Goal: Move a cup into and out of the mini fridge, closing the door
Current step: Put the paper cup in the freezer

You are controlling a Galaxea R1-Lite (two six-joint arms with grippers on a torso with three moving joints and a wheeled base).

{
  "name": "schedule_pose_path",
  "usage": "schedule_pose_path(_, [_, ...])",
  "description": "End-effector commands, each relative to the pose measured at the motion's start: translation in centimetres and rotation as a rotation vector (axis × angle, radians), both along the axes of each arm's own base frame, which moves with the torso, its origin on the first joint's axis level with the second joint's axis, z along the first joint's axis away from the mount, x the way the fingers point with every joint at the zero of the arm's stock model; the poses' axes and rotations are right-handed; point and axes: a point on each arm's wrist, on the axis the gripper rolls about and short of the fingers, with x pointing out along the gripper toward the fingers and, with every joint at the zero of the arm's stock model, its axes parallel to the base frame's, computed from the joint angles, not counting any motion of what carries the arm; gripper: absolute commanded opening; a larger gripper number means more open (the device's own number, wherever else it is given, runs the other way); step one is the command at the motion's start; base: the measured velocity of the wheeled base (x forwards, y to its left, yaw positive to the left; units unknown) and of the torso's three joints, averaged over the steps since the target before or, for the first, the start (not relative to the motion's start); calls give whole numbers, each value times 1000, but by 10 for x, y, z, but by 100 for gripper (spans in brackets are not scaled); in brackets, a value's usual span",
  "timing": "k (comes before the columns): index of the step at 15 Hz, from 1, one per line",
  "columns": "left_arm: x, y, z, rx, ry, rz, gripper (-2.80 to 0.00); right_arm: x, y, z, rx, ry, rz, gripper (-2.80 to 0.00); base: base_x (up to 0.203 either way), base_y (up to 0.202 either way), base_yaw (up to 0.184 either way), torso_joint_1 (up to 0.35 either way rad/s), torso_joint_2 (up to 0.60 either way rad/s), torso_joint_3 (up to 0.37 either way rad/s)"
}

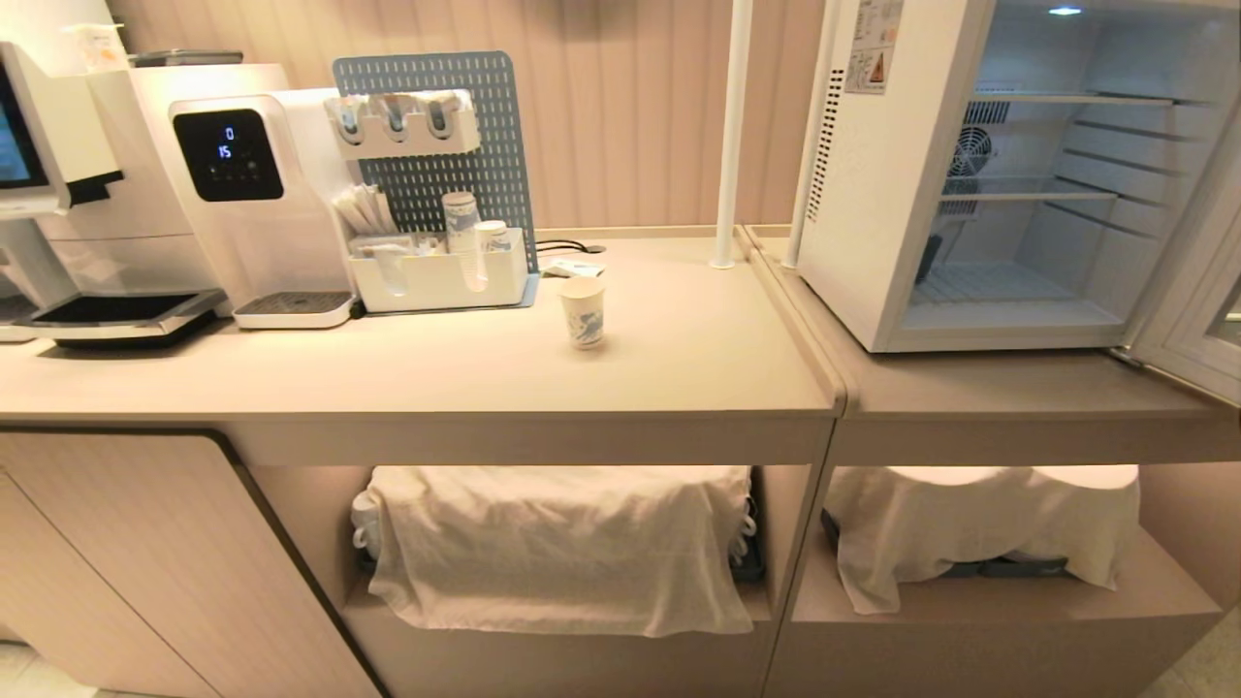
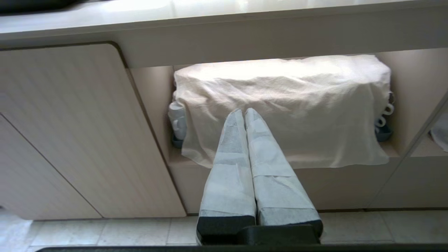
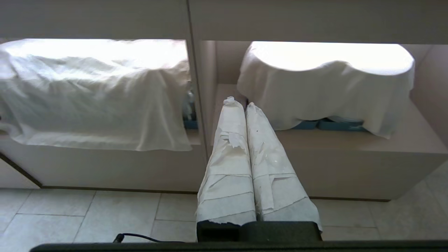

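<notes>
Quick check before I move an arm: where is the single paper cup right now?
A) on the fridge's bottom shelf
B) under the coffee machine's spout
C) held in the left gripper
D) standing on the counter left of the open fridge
D: the cup stands upright on the counter, left of the mini fridge, whose door hangs open and whose shelves look bare.

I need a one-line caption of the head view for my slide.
Small white paper cup with blue print stands alone on the beige counter, left of the white mini fridge, whose door stands open.
</notes>
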Motion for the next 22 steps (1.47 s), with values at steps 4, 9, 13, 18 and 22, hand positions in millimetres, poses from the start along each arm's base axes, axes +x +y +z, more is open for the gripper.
schedule_pose_path(4, [0,0,0,23,2,-3,-280,0,0,0,-1,-1,0,-280,0,193,0,1,2,1])
schedule_pose_path(9, [0,0,0,23,4,-3,-280,0,0,0,-1,-1,0,-280,0,193,0,3,3,3])
schedule_pose_path(13, [0,0,0,23,4,-3,-280,0,0,0,-3,-1,1,-280,0,191,1,1,2,2])
schedule_pose_path(18, [0,0,0,23,2,-3,-280,0,0,0,-3,-1,1,-280,0,194,0,3,1,4])
schedule_pose_path(22, [0,0,0,22,3,-3,-280,0,0,0,-3,-1,1,-280,0,144,2,3,1,3])
